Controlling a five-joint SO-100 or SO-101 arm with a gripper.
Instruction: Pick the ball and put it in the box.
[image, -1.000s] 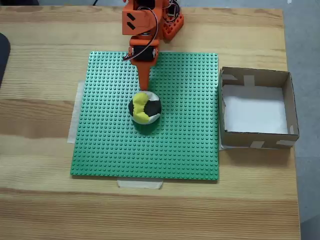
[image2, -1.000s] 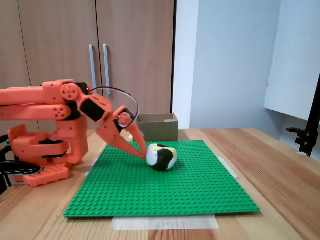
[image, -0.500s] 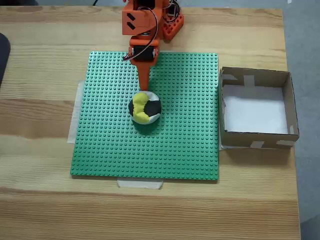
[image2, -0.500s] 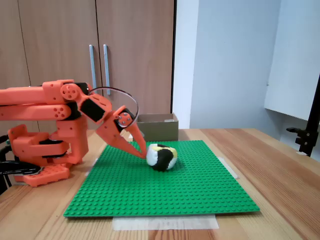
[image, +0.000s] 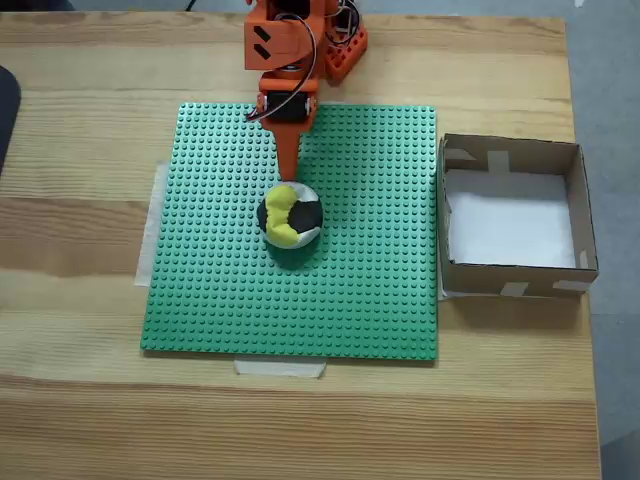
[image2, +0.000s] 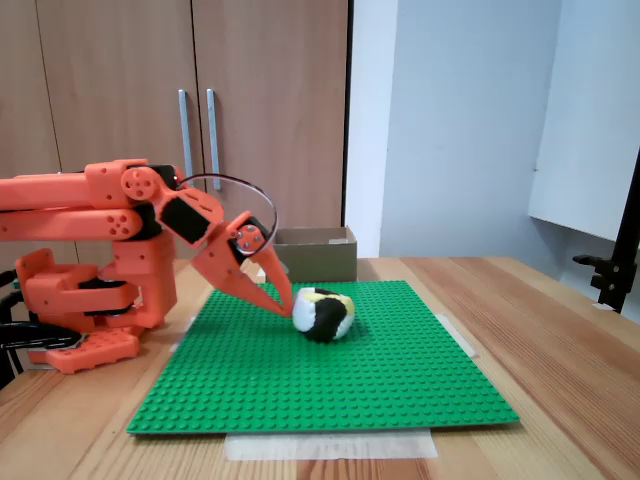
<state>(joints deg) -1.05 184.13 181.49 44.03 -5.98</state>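
Nothing has changed across the last second: arm, ball and box sit exactly as they did. The orange claw (image2: 283, 300) stays low over the green studded baseplate (image: 350, 300), its tips down at the ball's (image: 291, 215) near edge, touching or just short of it. From the side, the ball (image2: 324, 313) rests on the plate, not lifted. In the top-down fixed view the claw (image: 290, 178) shows as a single narrow point, and I cannot tell whether the jaws are parted or closed; they are not around the ball.

The box (image: 580, 200) stands on the counter (image: 90, 420) just off the plate's right edge in that view, white bottom bare.

My reading: a pause at the approach. The grasp has not begun, so the whole carry to the box remains.
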